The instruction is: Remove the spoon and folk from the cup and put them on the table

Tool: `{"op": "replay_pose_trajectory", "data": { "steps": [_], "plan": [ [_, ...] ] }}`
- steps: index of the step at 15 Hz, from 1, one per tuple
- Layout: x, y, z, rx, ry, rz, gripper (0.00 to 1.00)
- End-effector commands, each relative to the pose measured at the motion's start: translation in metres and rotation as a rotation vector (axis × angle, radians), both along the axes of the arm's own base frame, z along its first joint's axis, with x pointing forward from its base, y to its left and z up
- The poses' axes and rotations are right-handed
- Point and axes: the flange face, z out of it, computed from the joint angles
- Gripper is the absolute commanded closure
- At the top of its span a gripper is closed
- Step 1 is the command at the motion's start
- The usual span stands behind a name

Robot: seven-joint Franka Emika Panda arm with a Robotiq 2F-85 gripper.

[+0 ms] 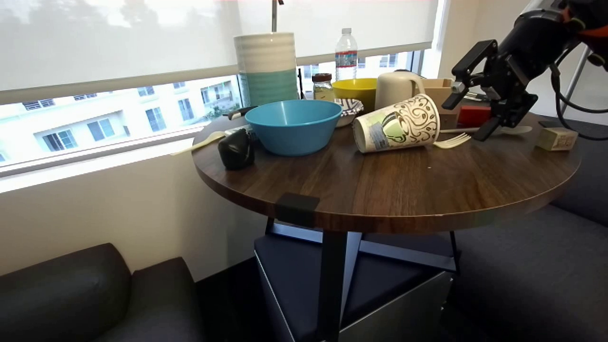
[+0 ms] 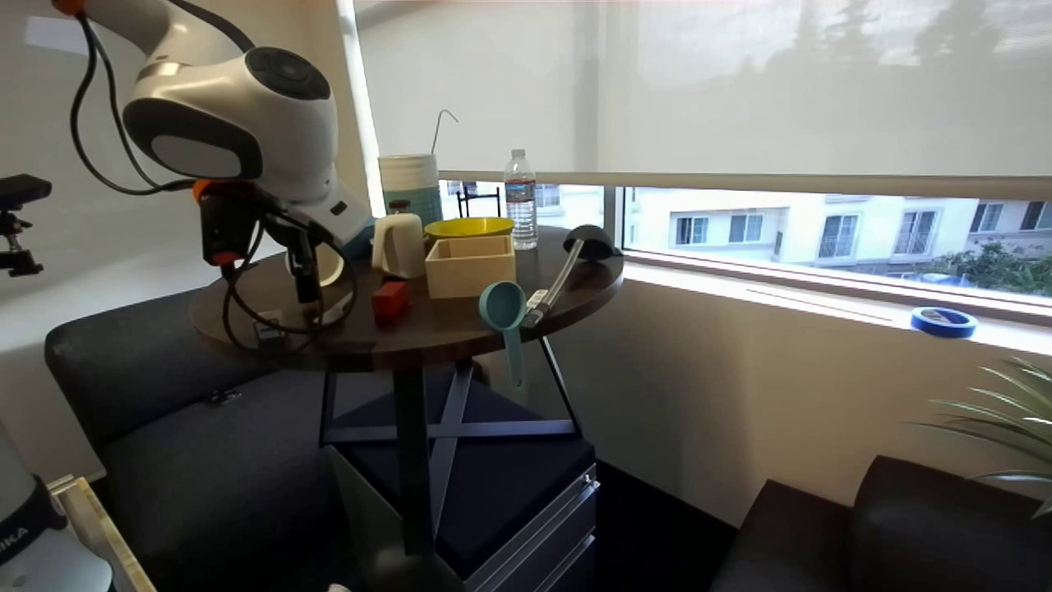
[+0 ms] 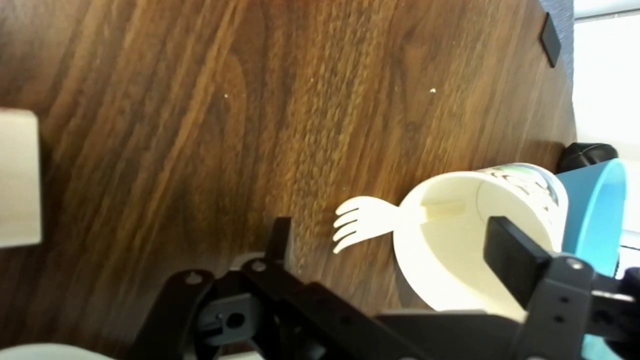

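Note:
The cup (image 1: 401, 124), cream with a dark squiggly print, lies on its side on the round brown table (image 1: 403, 185). In the wrist view, its mouth (image 3: 450, 260) faces the gripper. A cream fork (image 1: 452, 141) sticks out of the mouth tines first, its handle inside; it also shows in the wrist view (image 3: 362, 222). A pale spoon (image 1: 517, 129) lies on the table outside the cup, partly behind the gripper. My gripper (image 1: 468, 116) is open and empty above the table by the fork. In the wrist view, its fingers (image 3: 395, 245) stand wide apart, one across the cup's mouth.
A blue bowl (image 1: 294, 128) and a black object (image 1: 236, 149) stand beyond the cup's base. A pale utensil (image 1: 204, 142) overhangs the edge. A red block (image 2: 390, 301), wooden box (image 2: 470, 275), mug (image 2: 401, 245) and bottle (image 2: 520, 205) stand behind. A small box (image 1: 557, 138) lies near the gripper.

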Motion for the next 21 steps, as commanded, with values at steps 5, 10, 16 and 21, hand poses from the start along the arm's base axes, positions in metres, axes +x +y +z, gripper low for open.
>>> {"op": "replay_pose_trajectory", "data": {
  "steps": [5,10,16,21],
  "plan": [
    [0.004,-0.002,-0.011,-0.004,0.015,-0.021,0.59],
    [0.004,-0.005,-0.015,-0.015,0.028,-0.026,0.95],
    [0.003,-0.012,-0.015,0.006,0.026,-0.047,0.99],
    [-0.005,-0.018,-0.002,0.037,0.002,-0.022,0.99]
  ]
}}
